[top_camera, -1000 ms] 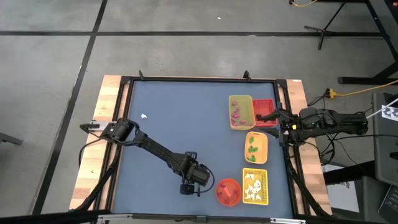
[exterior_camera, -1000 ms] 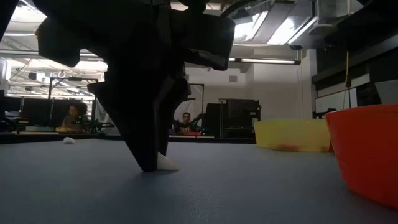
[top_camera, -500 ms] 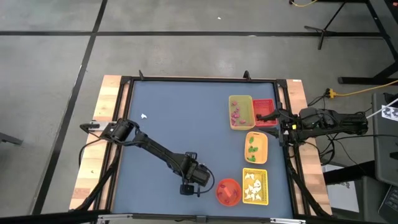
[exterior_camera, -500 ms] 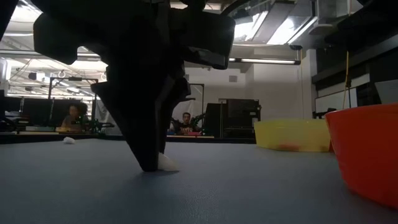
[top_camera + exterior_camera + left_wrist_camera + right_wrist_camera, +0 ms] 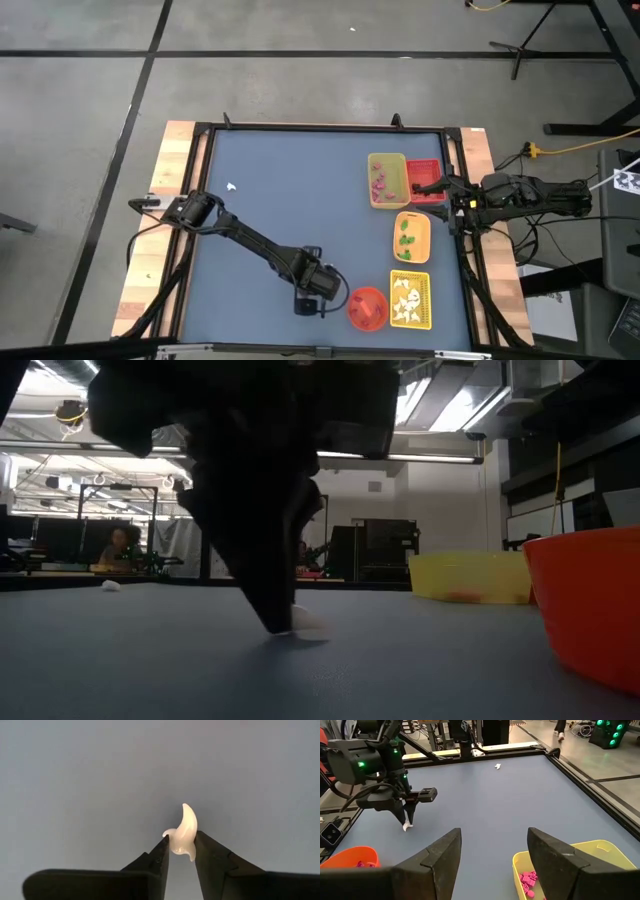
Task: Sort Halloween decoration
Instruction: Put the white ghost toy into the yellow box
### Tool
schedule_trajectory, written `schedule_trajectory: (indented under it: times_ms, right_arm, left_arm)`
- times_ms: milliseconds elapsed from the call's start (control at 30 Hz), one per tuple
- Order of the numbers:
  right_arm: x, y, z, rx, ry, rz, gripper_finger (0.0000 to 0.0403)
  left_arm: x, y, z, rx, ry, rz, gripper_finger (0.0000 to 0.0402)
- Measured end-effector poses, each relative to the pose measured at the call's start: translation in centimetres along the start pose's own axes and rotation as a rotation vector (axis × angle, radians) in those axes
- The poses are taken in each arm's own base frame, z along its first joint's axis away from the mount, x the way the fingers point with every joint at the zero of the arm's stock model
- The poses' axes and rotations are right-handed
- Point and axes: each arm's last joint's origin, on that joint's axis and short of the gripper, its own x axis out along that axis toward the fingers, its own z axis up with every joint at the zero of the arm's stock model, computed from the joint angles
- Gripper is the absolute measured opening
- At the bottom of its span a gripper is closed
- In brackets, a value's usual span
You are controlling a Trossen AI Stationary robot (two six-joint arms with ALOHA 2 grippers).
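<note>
From above we see the whole blue-grey table (image 5: 300,190), but the left gripper (image 5: 312,300) hides what it works on; only its dark body shows, at the near edge just left of the round red-orange bowl (image 5: 367,308). The left wrist view gives us what that view lacks: a small white ghost-shaped piece (image 5: 183,832) sits between the two dark fingers (image 5: 159,854), both tips pressed against its lower part while its pointed end curves out beyond them. So the left gripper is clamped on this white piece. At table height we find the same piece (image 5: 305,622) as a pale lump at the very tip of the gripper (image 5: 281,622), down at the table surface; whether it touches the table or hangs just clear we cannot tell.

The right wrist view shows the left gripper (image 5: 407,821) from afar with the white piece (image 5: 407,826) at its tip, and a second white piece (image 5: 497,766) lying alone near the table's far left.

The right gripper (image 5: 428,187) rests at the right side over the red rectangular tray (image 5: 428,168), its fingers (image 5: 437,855) spread wide and holding nothing. Beside it the yellow rectangular tray (image 5: 387,180) holds pink pieces (image 5: 379,181), the orange rectangular tray (image 5: 411,238) green pieces (image 5: 406,238), and the near yellow mesh tray (image 5: 410,300) white pieces (image 5: 404,296).
</note>
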Motion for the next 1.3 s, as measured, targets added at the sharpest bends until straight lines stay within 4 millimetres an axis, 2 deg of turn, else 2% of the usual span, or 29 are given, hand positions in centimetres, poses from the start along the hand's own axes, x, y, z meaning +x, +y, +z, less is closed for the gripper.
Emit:
schedule_trajectory:
  times_ms: [400, 767, 1067, 1300]
  right_arm:
    - [0.0, 0.0, 0.0, 0.0, 0.001, 0.006, 0.0225]
    - [0.0, 0.0, 0.0, 0.0, 0.001, 0.005, 0.0225]
    - [0.0, 0.0, 0.0, 0.0, 0.0, 0.004, 0.0225]
    - [0.0, 0.0, 0.0, 0.0, 0.0, -0.001, 0.0225]
  left_arm:
    - [-0.1, -0.2, 1.3, -0.016, -0.135, -0.036, 0.006]
    - [-0.2, 2.3, 3.7, -0.092, -0.295, -0.061, 0.006]
    - [-1.3, 4.3, 6.8, -0.159, -0.584, -0.116, 0.006]
    - [-3.1, 4.2, 8.9, -0.097, -0.867, -0.123, 0.006]
